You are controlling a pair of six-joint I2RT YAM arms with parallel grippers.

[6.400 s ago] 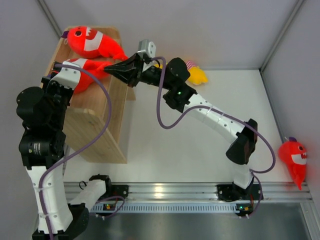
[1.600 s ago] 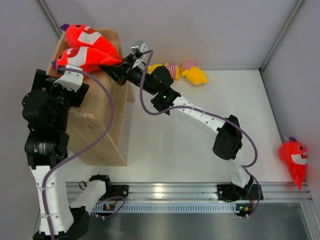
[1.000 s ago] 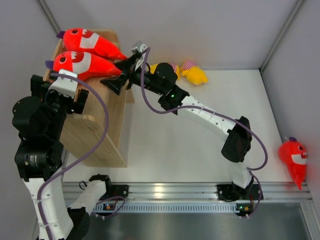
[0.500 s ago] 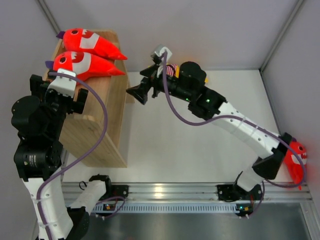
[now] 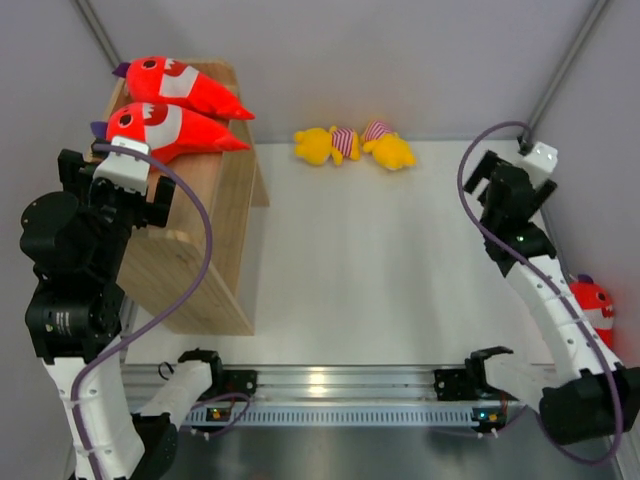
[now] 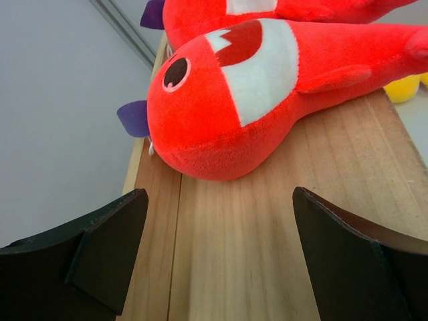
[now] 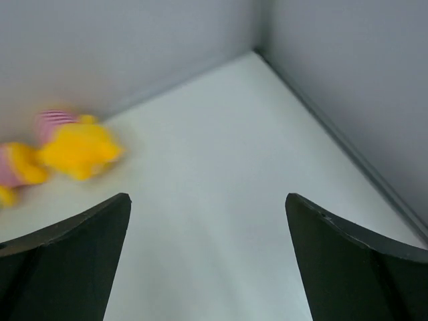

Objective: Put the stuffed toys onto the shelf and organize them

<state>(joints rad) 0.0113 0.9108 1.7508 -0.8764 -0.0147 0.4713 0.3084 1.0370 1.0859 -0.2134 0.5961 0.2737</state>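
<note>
Both hands are empty. My left hand [image 6: 219, 194] is spread wide over the top of the shelf [image 5: 190, 260], with bare wood between its fingers. The head of the nearer red shark [image 6: 221, 100] lies just ahead of the fingertips and is not touching them. That shark [image 5: 165, 128] lies across the far end of the shelf top, its tail poking out past the shelf's right edge. The second red shark [image 5: 185, 85] lies alongside it, at the very back of the shelf. The left arm itself hides much of the shelf's left side from the overhead camera.

My right hand [image 7: 207, 197] is also wide open and grips nothing. It is held up well to the right of the shelf, over white worktop [image 5: 380, 270] near the right wall.

The two yellow toys are still off the shelf, on the worktop to the right of its far end, close to the back wall. The left yellow toy [image 5: 322, 145] and the right yellow toy [image 5: 390, 150] sit side by side, striped ends meeting.

The third red shark [image 5: 595, 300] is farthest from the shelf, against the right wall. The right arm crosses in front of it, so only its head shows from above.
</note>
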